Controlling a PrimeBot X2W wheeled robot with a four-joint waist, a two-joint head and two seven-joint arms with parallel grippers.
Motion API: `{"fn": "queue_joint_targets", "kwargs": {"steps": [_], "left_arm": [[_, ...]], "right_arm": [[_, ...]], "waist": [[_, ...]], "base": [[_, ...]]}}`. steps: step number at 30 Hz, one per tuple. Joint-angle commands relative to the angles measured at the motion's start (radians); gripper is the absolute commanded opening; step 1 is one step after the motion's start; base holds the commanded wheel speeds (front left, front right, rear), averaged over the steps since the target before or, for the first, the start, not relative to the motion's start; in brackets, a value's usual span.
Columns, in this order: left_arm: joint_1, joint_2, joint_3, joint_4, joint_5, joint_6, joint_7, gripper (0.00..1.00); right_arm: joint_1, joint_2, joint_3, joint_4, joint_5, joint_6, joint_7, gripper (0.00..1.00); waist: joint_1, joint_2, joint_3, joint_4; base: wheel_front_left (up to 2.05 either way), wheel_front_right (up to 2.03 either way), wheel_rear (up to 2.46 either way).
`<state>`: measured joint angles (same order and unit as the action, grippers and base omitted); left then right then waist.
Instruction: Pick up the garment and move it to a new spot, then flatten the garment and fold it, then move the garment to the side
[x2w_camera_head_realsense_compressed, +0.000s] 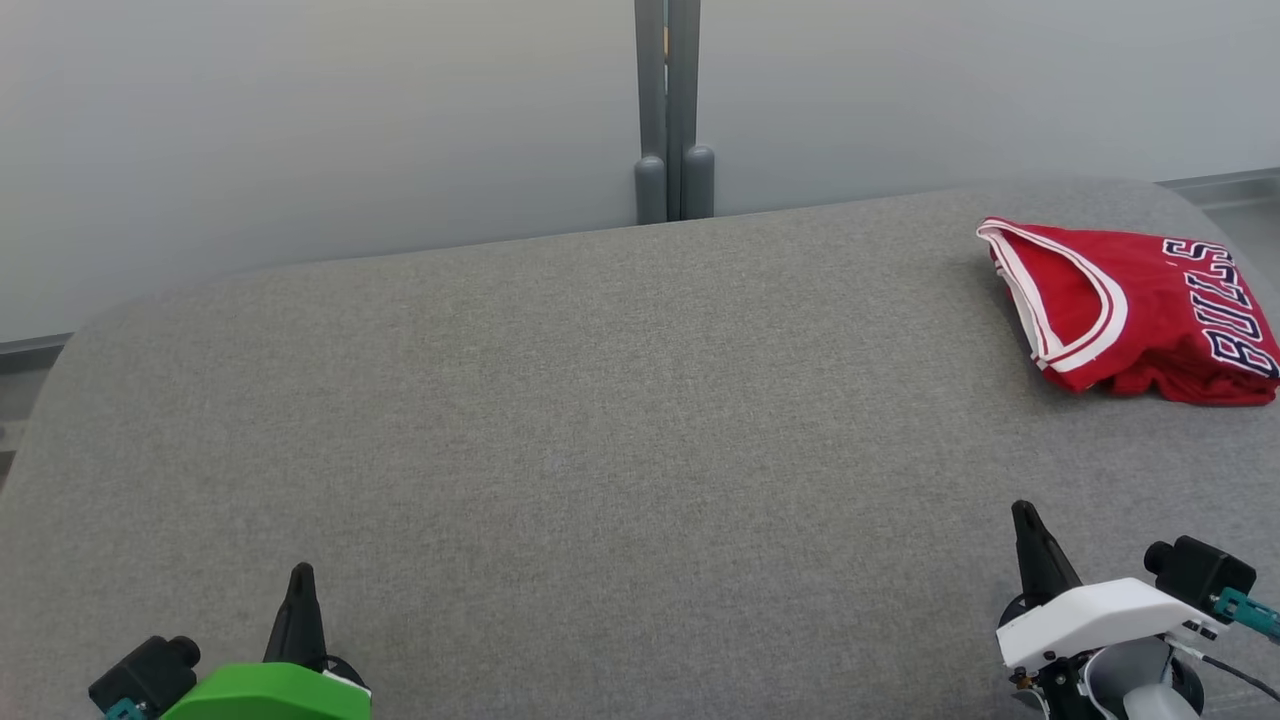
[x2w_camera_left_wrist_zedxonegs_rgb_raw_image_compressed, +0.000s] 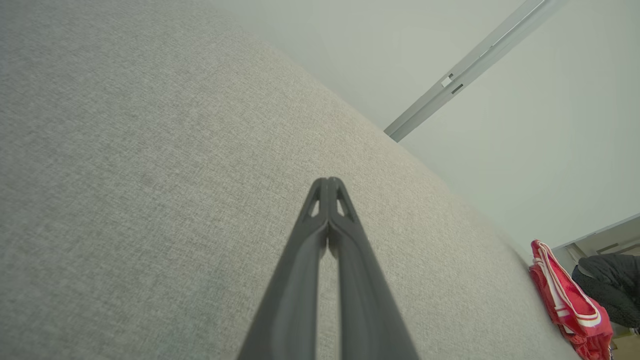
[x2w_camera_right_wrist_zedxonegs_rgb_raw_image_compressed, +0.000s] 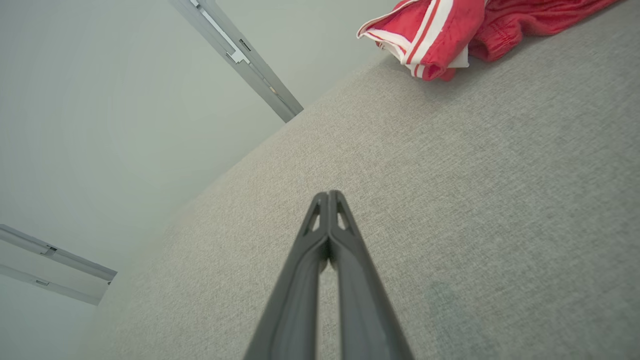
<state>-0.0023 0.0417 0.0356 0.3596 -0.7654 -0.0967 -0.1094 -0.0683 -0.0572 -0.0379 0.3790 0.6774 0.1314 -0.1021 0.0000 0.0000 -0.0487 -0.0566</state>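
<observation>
Folded and set aside: a red jersey (x2w_camera_head_realsense_compressed: 1140, 310) with white trim lies in a compact bundle at the far right corner of the grey cloth-covered tabletop (x2w_camera_head_realsense_compressed: 600, 400), well apart from both arms. With the fold made and the bundle already off to one side, the task looks all but finished. The step in hand is best served by leaving the layers undisturbed and keeping the arms clear (any last nudge would fall most naturally to the nearer right arm, pushing from the folded edge so nothing slides open). The left gripper (x2w_camera_head_realsense_compressed: 300, 580) sits near the front left corner, the right gripper (x2w_camera_head_realsense_compressed: 1025, 515) near the front right edge. Each has its fingers pressed together on nothing, and neither touches the jersey.
</observation>
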Motion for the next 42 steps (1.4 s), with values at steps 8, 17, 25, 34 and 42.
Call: {"fn": "queue_joint_targets", "kwargs": {"steps": [8, 17, 25, 34, 42], "left_arm": [[-0.047, 0.006, 0.018, -0.026, -0.117, -0.01, 0.029, 0.0], [-0.061, 0.007, 0.029, -0.035, -0.226, -0.013, 0.058, 0.0], [-0.074, 0.008, 0.041, -0.044, -0.325, -0.018, 0.084, 0.0], [-0.087, 0.008, 0.05, -0.052, -0.418, -0.02, 0.109, 0.0], [-0.096, 0.009, 0.057, -0.058, -0.484, -0.023, 0.127, 0.0]], "right_arm": [[-0.037, -0.002, -0.012, -0.026, 0.128, 0.0, 0.029, 0.0], [-0.048, -0.001, -0.021, -0.034, 0.248, 0.0, 0.058, 0.0], [-0.057, 0.0, -0.029, -0.042, 0.358, 0.0, 0.084, 0.0], [-0.066, 0.001, -0.036, -0.05, 0.459, 0.0, 0.109, 0.0], [-0.071, 0.002, -0.041, -0.055, 0.533, 0.0, 0.127, 0.0]], "waist": [[0.0, 0.0, 0.004, 0.005], [0.0, 0.0, 0.01, 0.011], [0.0, 0.0, 0.015, 0.016], [0.0, 0.0, 0.02, 0.022], [0.0, 0.0, 0.024, 0.026]], "base": [[0.0, 0.0, 0.0], [0.0, 0.0, 0.0], [0.0, 0.0, 0.0], [0.0, 0.0, 0.0], [0.0, 0.0, 0.0]]}}
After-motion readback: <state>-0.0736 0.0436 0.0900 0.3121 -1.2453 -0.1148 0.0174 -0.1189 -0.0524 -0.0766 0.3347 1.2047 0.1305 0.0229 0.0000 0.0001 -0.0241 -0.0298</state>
